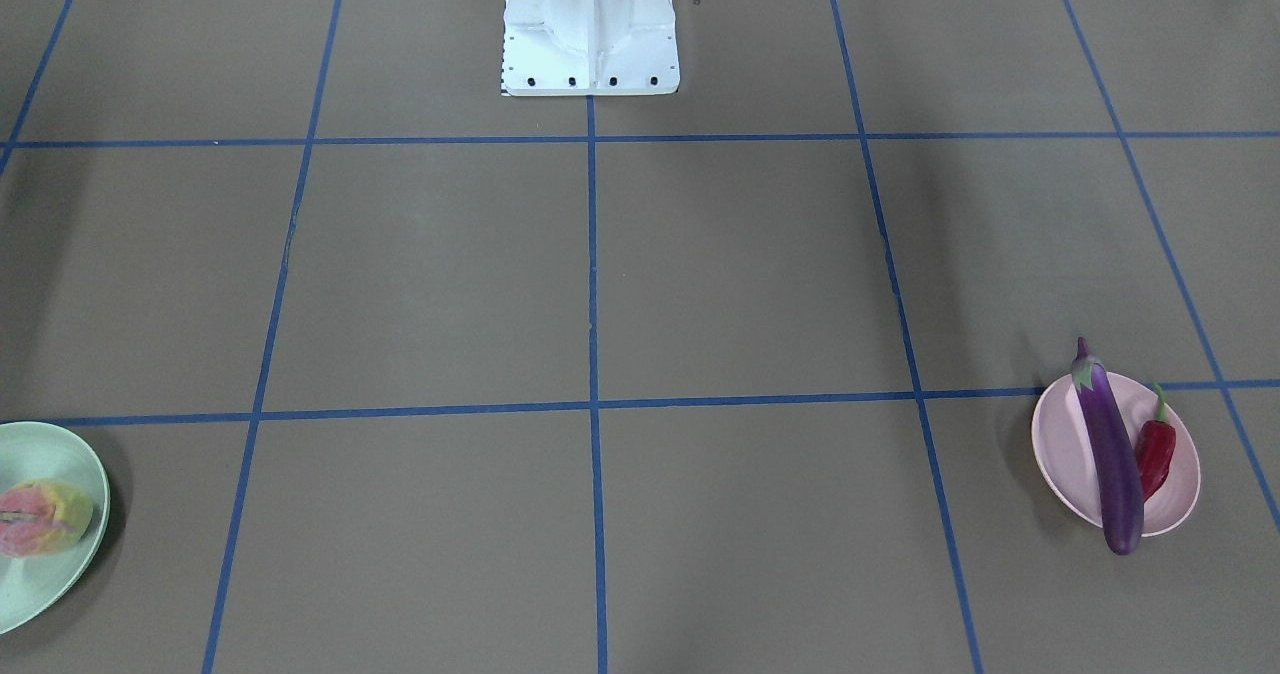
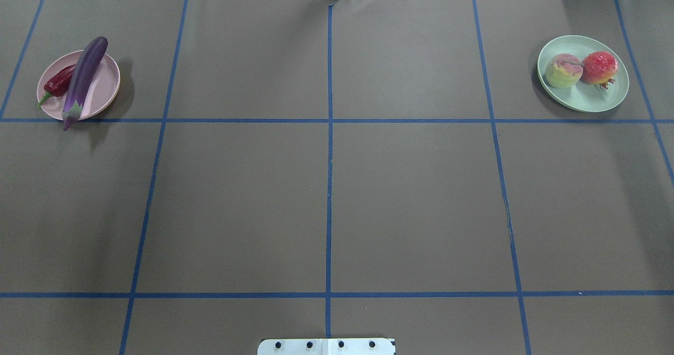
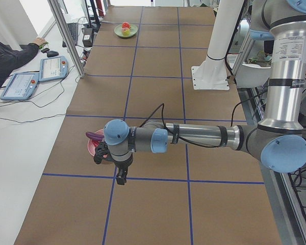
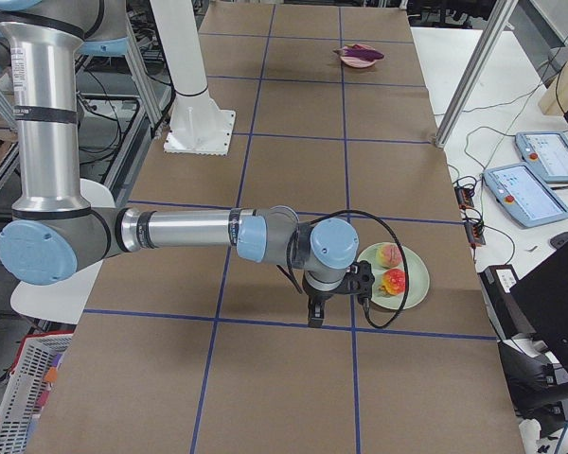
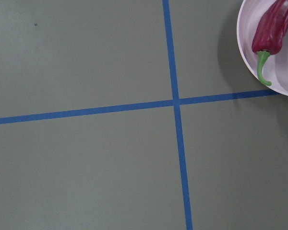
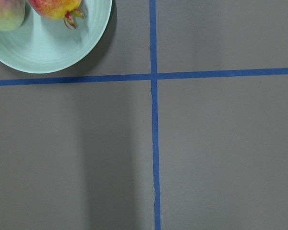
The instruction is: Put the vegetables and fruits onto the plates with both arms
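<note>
Your eggplant (image 2: 84,76) overhangs the pink plate (image 2: 108,81); a brush from the nearby left arm (image 3: 194,135) could roll it off. Whether either arm's jaws are spread or pressed together, you cannot tell.

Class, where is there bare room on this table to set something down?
Bare: every square between the pink plate and the green plate, back to the white base. Crowded: both plates, holding eggplant and chili, peach and red fruit.

Overhead, the eggplant (image 2: 84,76) and, at its nine o'clock, the chili pepper (image 2: 59,81) are laid on one plate (image 2: 107,81) at ten o'clock; the peach (image 2: 563,70) and, at its three, the round fruit (image 2: 599,66) on the other plate (image 2: 584,100) at two.
</note>
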